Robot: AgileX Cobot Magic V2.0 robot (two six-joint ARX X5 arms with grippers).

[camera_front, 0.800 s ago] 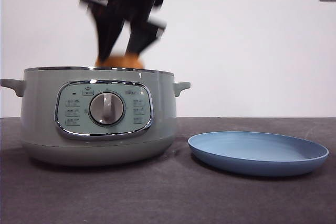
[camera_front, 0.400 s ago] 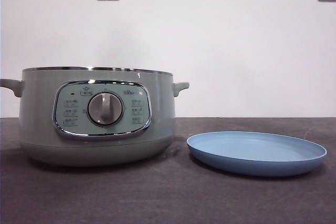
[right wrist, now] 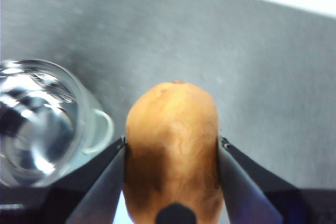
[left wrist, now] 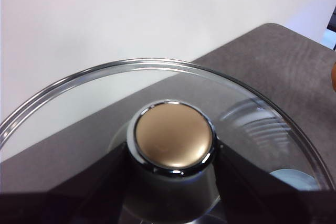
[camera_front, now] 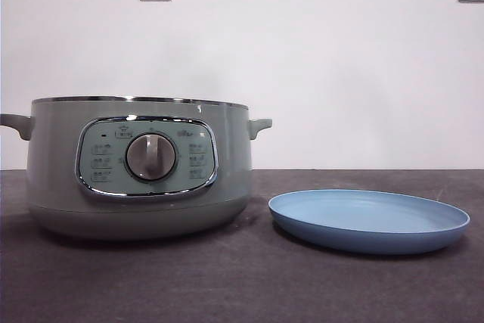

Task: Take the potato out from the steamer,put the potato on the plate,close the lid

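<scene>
1. Orange-brown and matte, the potato sits clamped between the two jaws of the right gripper, held in the air above the grey table, out of the front view.
2. The steamer stands open with nothing showing above its chrome rim; the plate lies just beside it, bare.
3. The left gripper is closed on the knob of the glass lid, holding it off the pot.
4. The step in hand appears to be carrying the potato to the plate. It should go well if the right arm centres over the plate, lowers until the potato touches, then releases gently so the oval does not roll off the shallow rim.
</scene>
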